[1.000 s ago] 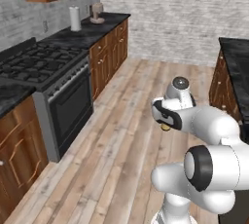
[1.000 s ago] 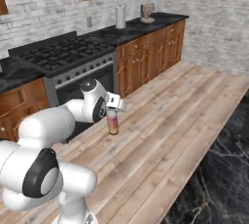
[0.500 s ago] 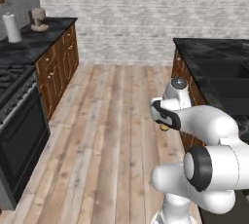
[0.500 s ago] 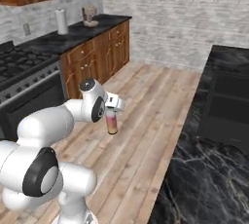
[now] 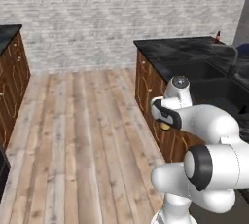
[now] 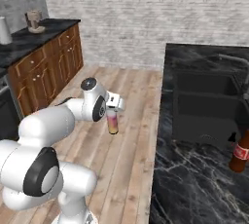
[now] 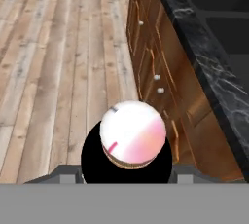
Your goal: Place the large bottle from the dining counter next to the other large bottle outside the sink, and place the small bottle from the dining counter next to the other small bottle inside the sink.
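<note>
Hand [image 6: 113,116]: pinching the large bottle [image 6: 113,121], upright, above wooden floor [image 6: 126,135].
Other large bottle [image 6: 240,152]: tabletop [image 6: 194,184], near the sink [image 6: 206,108].

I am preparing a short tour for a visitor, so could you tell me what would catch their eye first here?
First, the white arm carrying a pale bottle in its pincer above the wooden floor. Next, the black sink sunk into the dark marble counter, with a brown bottle standing beside it.
</note>
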